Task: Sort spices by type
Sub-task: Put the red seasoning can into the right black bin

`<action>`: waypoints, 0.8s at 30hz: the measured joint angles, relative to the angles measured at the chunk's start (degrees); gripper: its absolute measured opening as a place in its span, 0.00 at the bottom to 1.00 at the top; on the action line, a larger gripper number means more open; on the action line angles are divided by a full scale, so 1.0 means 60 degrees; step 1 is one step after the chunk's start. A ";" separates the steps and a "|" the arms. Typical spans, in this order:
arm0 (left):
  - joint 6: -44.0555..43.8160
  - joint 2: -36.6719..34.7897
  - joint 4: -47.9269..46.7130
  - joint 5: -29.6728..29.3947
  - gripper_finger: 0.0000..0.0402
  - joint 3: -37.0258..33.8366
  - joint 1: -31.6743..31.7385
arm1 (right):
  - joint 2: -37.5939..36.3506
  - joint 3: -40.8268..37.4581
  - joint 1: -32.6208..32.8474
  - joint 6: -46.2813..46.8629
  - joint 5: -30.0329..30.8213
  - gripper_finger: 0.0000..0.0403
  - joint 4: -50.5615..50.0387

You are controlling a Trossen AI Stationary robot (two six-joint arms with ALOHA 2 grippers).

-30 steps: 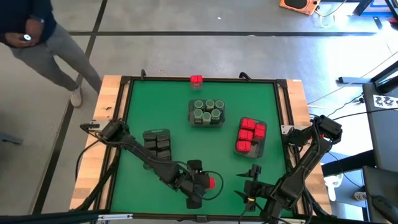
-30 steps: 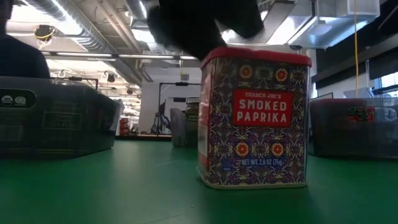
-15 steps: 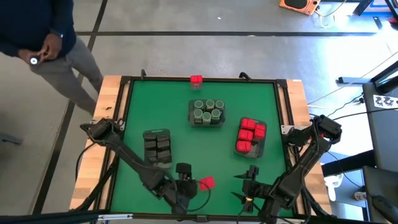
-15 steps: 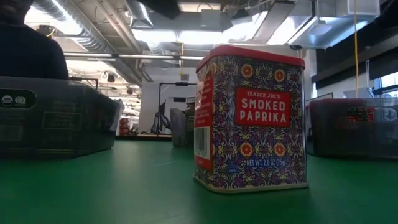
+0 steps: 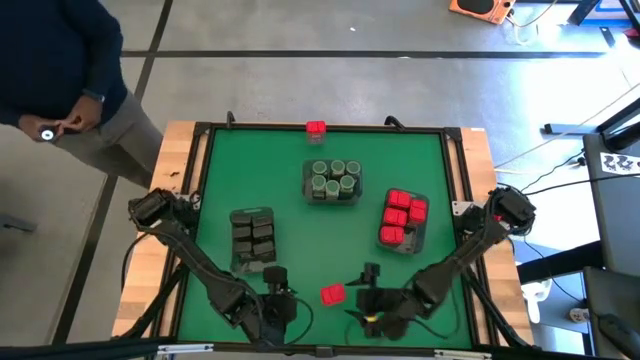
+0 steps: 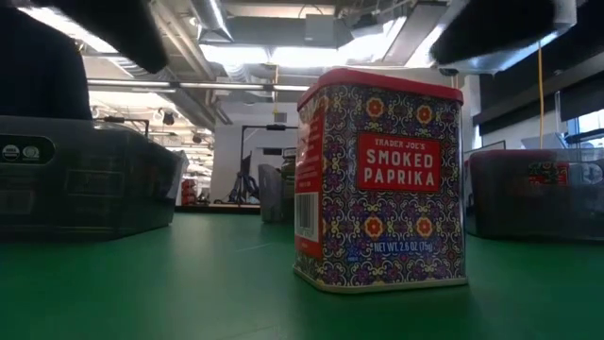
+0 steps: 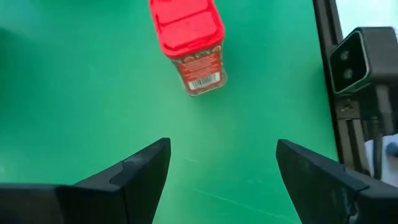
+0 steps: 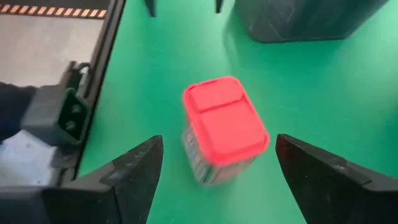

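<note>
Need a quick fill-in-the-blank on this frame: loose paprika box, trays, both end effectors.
1. The loose paprika box stands upright on the green mat, held by ____ end effector.
2. The tray at the mat's right side holds ____ boxes.
3. The left end effector and right end effector are both ____.
4. The box's front label reads "Smoked ____".

Missing words: neither; red; open; Paprika

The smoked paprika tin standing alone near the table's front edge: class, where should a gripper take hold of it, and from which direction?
Probably from above: the smoked paprika tin stands upright, so close on two opposite flat walls just below its red lid. The right gripper, open, already faces it.
</note>
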 joint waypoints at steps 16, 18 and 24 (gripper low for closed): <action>-0.0370 0.0004 0.0459 -0.0010 0.72 -0.0192 -0.0222 | 0.0437 -0.0004 -0.1465 -0.1854 -0.3009 0.77 0.0757; -0.0364 0.0004 0.0457 -0.0010 0.72 -0.0192 -0.0204 | 0.0570 -0.0004 -0.1460 -0.1915 -0.2959 0.77 0.0915; -0.0360 0.0007 0.0426 -0.0037 0.72 -0.0192 -0.0157 | 0.0826 -0.0004 -0.1518 -0.1871 -0.2887 0.77 0.0936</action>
